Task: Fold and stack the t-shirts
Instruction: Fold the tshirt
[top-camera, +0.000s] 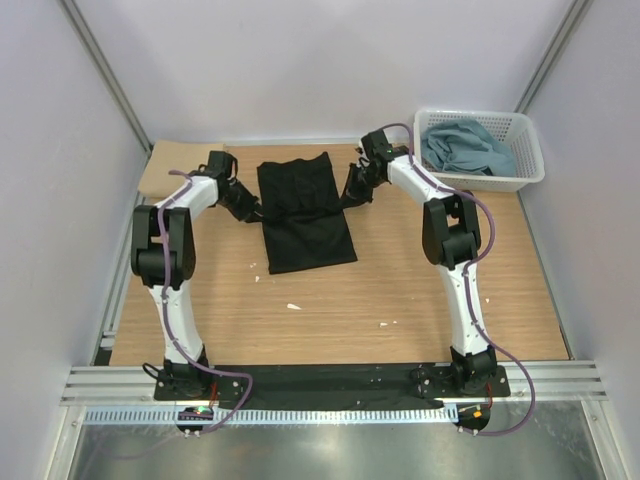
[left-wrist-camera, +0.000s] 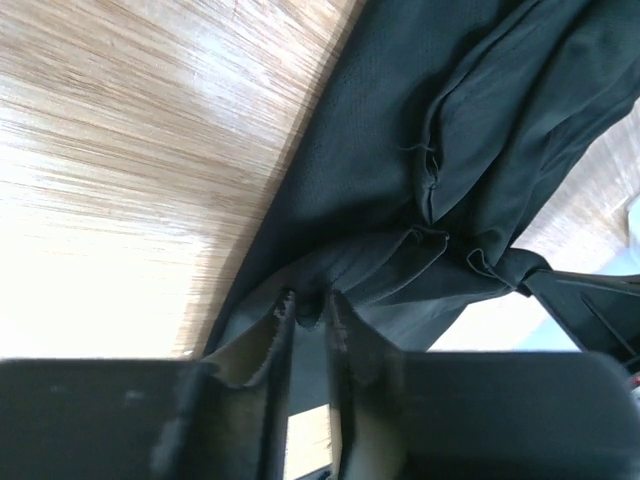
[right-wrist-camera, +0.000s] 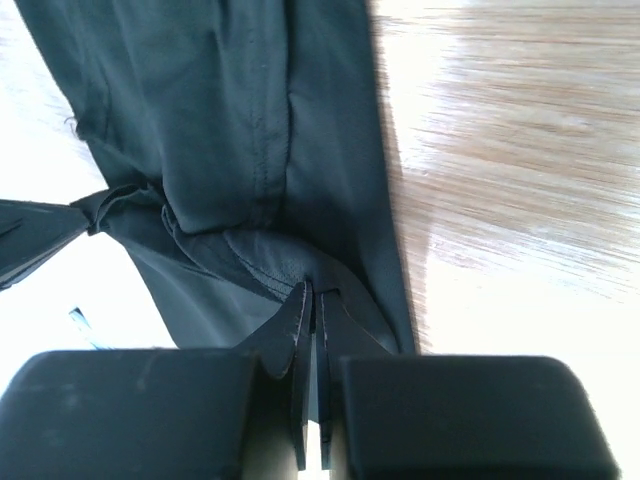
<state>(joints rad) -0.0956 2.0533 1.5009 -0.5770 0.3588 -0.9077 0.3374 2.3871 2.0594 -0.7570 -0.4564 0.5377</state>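
Roughly rectangular, softly creased black t-shirt (top-camera: 305, 215)

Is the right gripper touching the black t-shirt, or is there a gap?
Touching. The right wrist view shows it: the right gripper pinches a fold at the edge of the black t-shirt, cloth caught between its closed fingertips.

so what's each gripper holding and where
The right gripper pinches the black t-shirt at its side edge. The left gripper sits at the opposite edge, jaws slightly parted; a hold cannot be told.
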